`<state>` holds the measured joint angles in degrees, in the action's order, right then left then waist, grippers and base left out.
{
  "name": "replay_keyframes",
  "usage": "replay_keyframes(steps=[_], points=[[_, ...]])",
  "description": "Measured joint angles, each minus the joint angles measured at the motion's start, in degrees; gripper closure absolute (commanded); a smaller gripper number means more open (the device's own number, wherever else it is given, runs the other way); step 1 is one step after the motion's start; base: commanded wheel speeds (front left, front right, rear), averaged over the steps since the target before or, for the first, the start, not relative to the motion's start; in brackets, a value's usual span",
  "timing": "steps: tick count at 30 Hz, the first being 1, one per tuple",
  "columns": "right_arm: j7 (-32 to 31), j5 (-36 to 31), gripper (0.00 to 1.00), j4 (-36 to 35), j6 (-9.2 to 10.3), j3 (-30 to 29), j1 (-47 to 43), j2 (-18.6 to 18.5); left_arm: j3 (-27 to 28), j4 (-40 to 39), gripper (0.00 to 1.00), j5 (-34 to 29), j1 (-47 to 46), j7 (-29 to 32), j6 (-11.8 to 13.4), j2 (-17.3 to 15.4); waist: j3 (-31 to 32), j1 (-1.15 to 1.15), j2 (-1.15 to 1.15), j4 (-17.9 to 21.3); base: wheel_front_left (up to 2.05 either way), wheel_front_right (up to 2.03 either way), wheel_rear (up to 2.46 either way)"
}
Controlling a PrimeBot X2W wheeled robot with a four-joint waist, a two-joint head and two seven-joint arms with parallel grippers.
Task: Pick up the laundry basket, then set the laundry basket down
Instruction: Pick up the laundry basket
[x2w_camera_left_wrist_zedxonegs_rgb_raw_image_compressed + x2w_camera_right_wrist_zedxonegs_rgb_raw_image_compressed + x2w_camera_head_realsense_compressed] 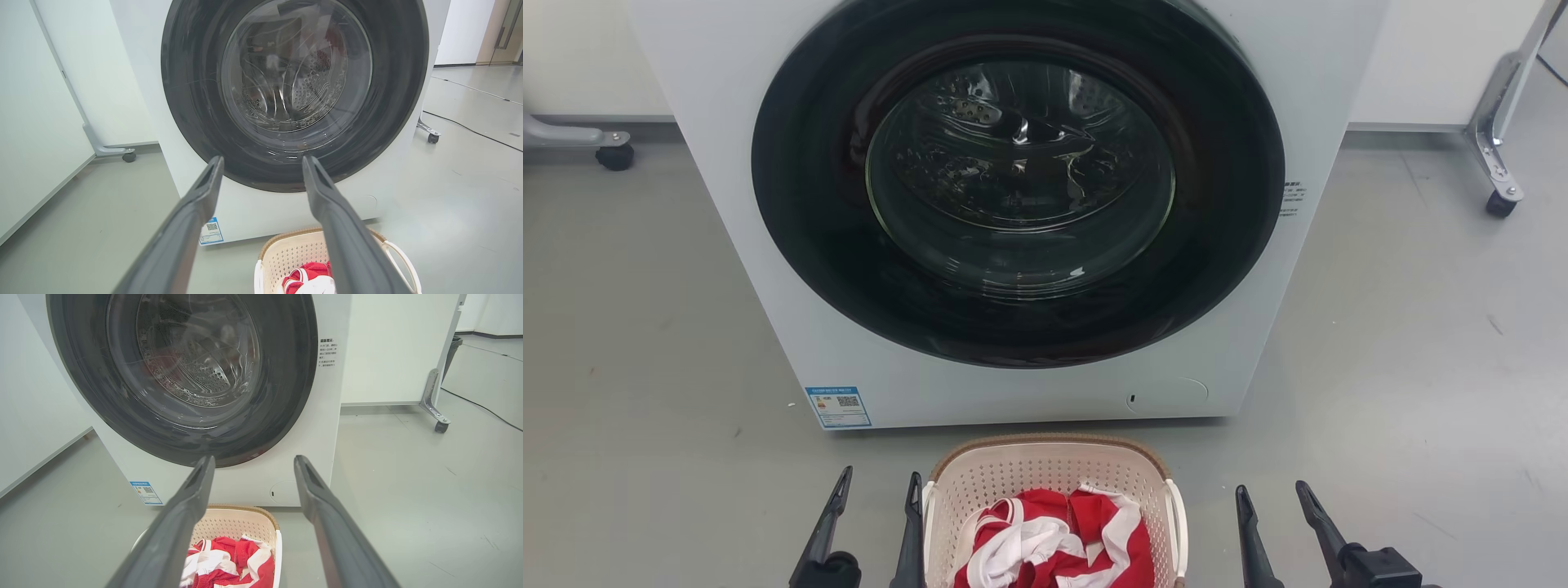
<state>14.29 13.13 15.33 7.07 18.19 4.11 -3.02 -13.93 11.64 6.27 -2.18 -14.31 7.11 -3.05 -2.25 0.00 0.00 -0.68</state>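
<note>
Laundry basket in front of washing machine: prob light, stiff plastic; grab side handles; left gripper & right gripper wide, empty

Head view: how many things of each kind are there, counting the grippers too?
Washer: 1
Basket: 1
Laundry heap: 1
Grippers: 2 (left gripper, right gripper)
Casters: 2
Total: 7

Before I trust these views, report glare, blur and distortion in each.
Head view: sharp, pale reflections on the washing machine door glass; laundry basket crisp. Left wrist view: wide-angle stretch tilts the machine's edges; left gripper slightly soft. Right wrist view: same stretch, glare streaks on the glass, right gripper soft.
</note>
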Motion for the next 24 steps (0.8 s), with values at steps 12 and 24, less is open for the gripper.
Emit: replay_keyframes(steps=[12, 24], points=[[0.0, -0.2, 0.00, -0.8, -0.01, -0.3, 0.0, 0.0, -0.2, -1.4, 0.00, 0.5, 0.0, 0.0, 0.0, 0.0, -0.2, 0.00, 0.00, 0.0, 0.00, 0.00, 0.00], [0.0, -0.3, 0.00, -1.0, -0.04, -0.5, 0.0, 0.0, -0.3, -1.6, 0.00, 0.7, 0.0, 0.0, 0.0, 0.0, -0.4, 0.00, 0.00, 0.0, 0.00, 0.00, 0.00]])
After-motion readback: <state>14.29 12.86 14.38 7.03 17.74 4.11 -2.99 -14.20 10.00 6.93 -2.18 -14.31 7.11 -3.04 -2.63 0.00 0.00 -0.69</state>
